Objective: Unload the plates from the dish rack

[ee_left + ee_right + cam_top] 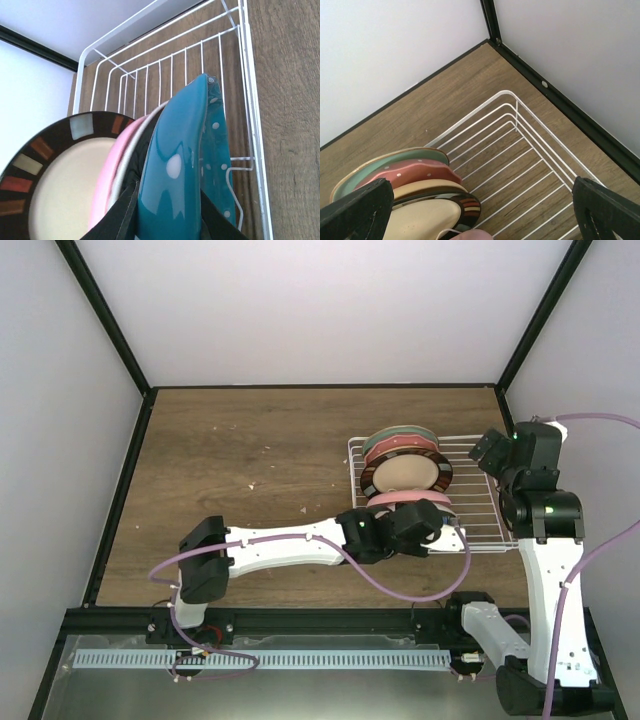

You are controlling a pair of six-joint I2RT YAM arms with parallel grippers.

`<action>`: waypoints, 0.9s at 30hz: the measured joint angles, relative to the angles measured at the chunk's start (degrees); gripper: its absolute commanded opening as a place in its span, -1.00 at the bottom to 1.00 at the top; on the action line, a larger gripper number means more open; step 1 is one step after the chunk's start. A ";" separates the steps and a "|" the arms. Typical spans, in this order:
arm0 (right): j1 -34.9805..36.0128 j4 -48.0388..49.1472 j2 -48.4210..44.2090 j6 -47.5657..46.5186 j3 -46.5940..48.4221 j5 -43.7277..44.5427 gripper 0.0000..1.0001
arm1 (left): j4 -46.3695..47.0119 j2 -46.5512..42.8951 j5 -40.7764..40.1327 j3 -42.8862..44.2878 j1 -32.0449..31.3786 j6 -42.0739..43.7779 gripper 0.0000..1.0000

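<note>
one teal plate (175, 150) sits pinched in the nearly closed left gripper (167, 222); a crooked pull could snag it on the rack (251, 100) wires, loosening the grip.

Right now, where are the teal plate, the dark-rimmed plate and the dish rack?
teal plate (172, 170), left wrist view, glossy face
dark-rimmed plate (60, 200), left wrist view, cream centre
dish rack (478, 502), top external view, bare right grid

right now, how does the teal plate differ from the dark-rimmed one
The teal plate is teal with white dots; the dark-rimmed plate has a cream centre and coloured rim blocks. The left gripper clamps the teal plate; the dark-rimmed plate stands ungripped. Both stand on edge in the dish rack.
</note>
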 measured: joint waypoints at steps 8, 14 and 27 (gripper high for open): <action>0.00 0.20 -0.48 1.42 -2.47 -1.64 1.00 | -3.08 -0.85 -0.15 2.16 -0.07 -0.24 -0.92; 0.00 0.31 -0.66 1.57 -2.56 -2.56 1.00 | -5.05 -5.92 0.07 1.79 0.04 -0.22 -0.92; 0.00 1.18 -0.22 2.49 -3.56 -3.98 1.00 | -4.33 -20.85 4.07 -2.75 -0.11 -0.55 -0.92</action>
